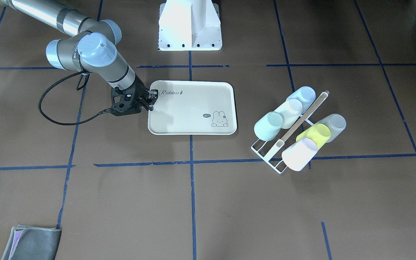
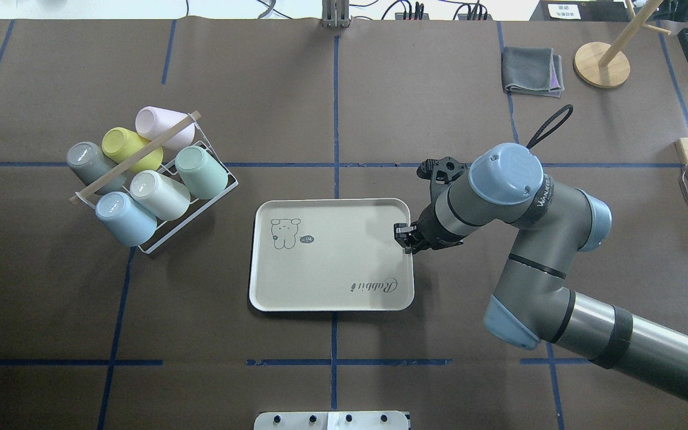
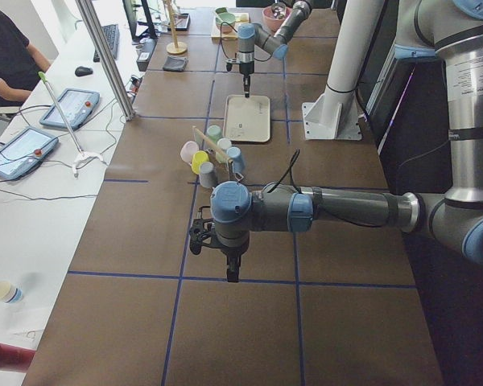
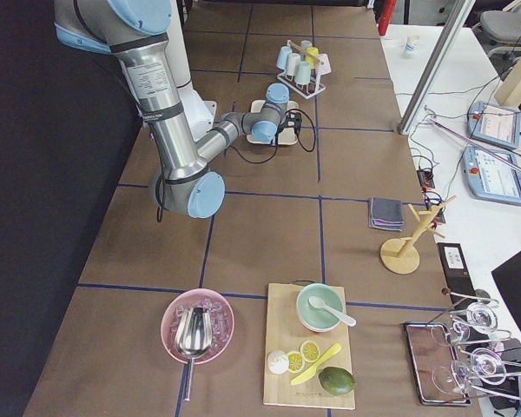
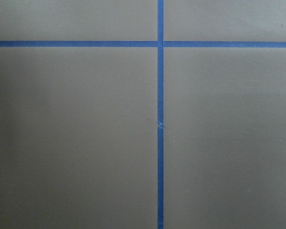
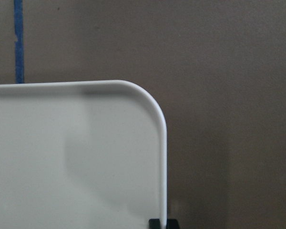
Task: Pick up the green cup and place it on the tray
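At the tray's [image 2: 332, 263] short edge on my right side, I am holding my right end effector [image 2: 405, 236] low, its fingers drawn narrow with the raised rim between them; my wrist camera is showing the two tips just either side of that rim, so I am judging it pinched on the tray rather than free. My left end effector [image 3: 231, 269] is hanging over bare bench [image 2: 332, 89], well apart from everything, and I cannot tell whether it is wide or narrow. The green cup [image 2: 200, 172] is sitting tilted on the rack [image 2: 135, 156], well apart from the tray on my left side, just beside the cream cup [image 2: 159, 194], at the end of its row nearest the tray. I am expecting it to be light, stiff plastic with a smooth, slightly tapered wall, so it is likely to slip under a loose pinch and to flex if squeezed near the open mouth. I am judging the best hold to be across the wall close to the base, which is facing up and outward, then drawing it off along its own tilt.
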